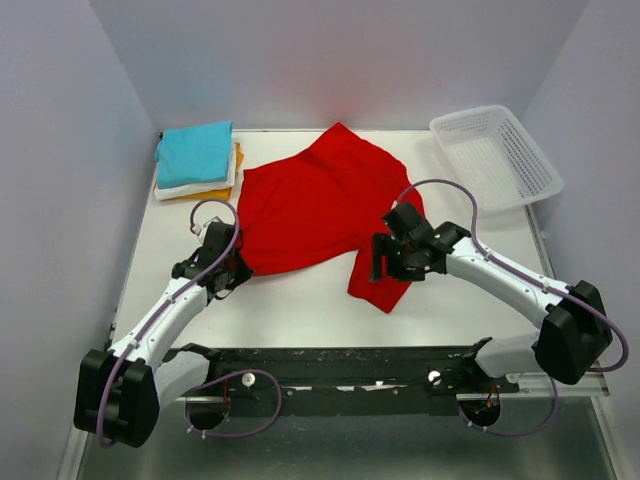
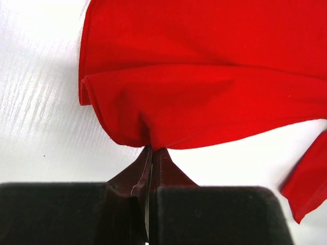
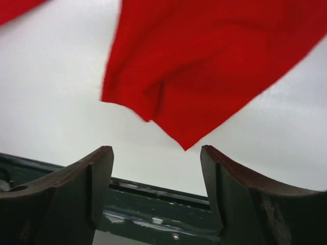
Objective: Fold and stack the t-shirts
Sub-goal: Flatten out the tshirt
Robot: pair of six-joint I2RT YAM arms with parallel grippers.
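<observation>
A bright red t-shirt [image 1: 320, 205] lies spread and rumpled across the middle of the white table. My left gripper [image 1: 238, 268] is shut on its near-left hem; in the left wrist view the gripper [image 2: 152, 149] pinches the cloth [image 2: 204, 76] at the fingertips. My right gripper [image 1: 378, 268] is open above the shirt's near-right corner. In the right wrist view the gripper [image 3: 157, 153] holds nothing, and the corner [image 3: 204, 71] lies just beyond it. A stack of folded shirts sits at the back left: turquoise [image 1: 195, 152] on top, white [image 1: 200, 187] beneath, orange-yellow [image 1: 238, 160] lowest.
A white plastic lattice basket [image 1: 495, 155] stands at the back right corner. Grey walls close in the table on the left, back and right. The dark metal rail [image 1: 330, 375] with the arm bases runs along the near edge.
</observation>
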